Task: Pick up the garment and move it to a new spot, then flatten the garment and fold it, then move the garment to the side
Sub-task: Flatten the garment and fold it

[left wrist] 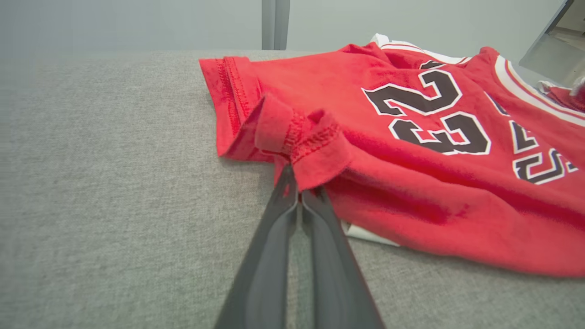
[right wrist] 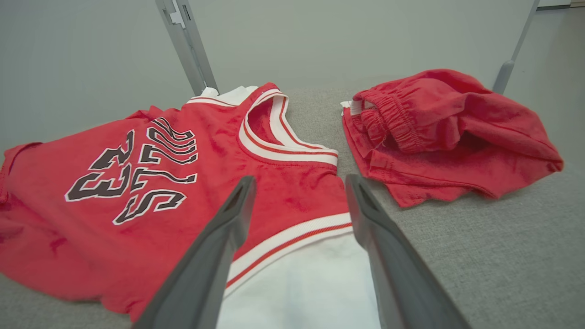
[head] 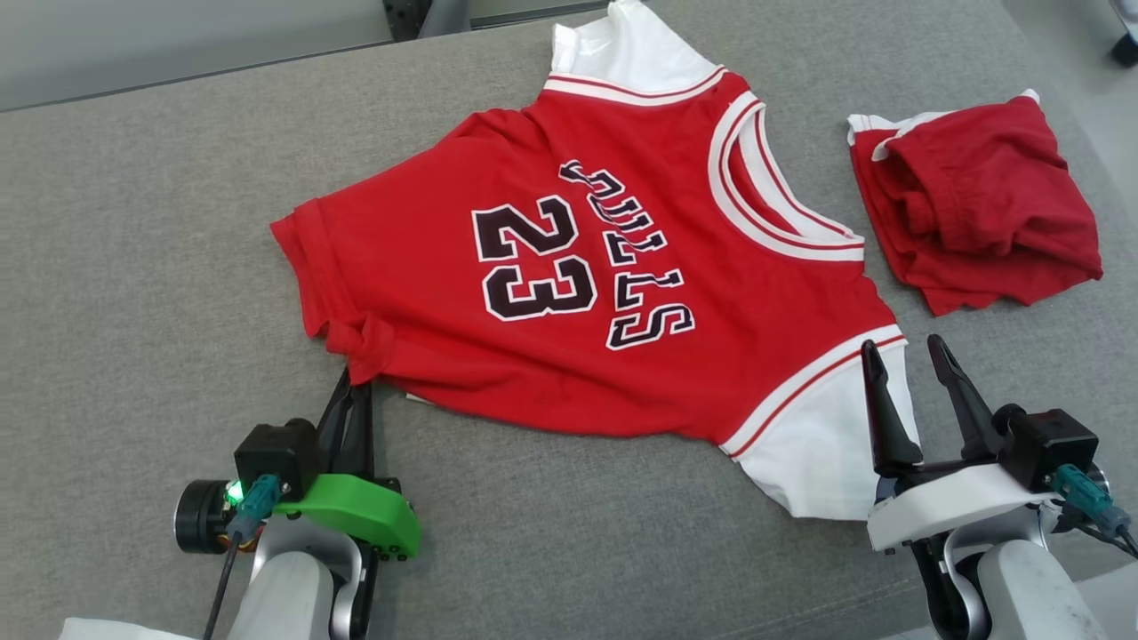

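Long dark fingers of the left gripper (left wrist: 299, 196) are rising from the bottom centre of the left wrist view, pressed together and pinching the rolled hem corner of the red knit basketball jersey (head: 409, 258). That bite is sitting at the very tips, on a curled fold, so I am judging it could be slipping free once I start lifting, or catching one layer alone. At the lower right of the head view the right gripper (head: 902, 351) is hovering with its jaws standing wide over the white sleeve, gripping nothing. If I am raising that one corner alone, the cloth will likely be dragging and bunching across the grey fabric-covered table (head: 133, 267). I am also watching the crumpled red cloth shorts (head: 978, 204) at the upper right, lying just beside the jersey's collar; a sideways pull could be sweeping the jersey into them.

The jersey is lying front up across the middle of the head view, collar toward the right, hem toward the left. It is showing a black "23" and block lettering outlined in white, striped white-and-red trim, and white sleeves at the top and lower right. It is lying mostly spread, though rumpling along its lower edge.
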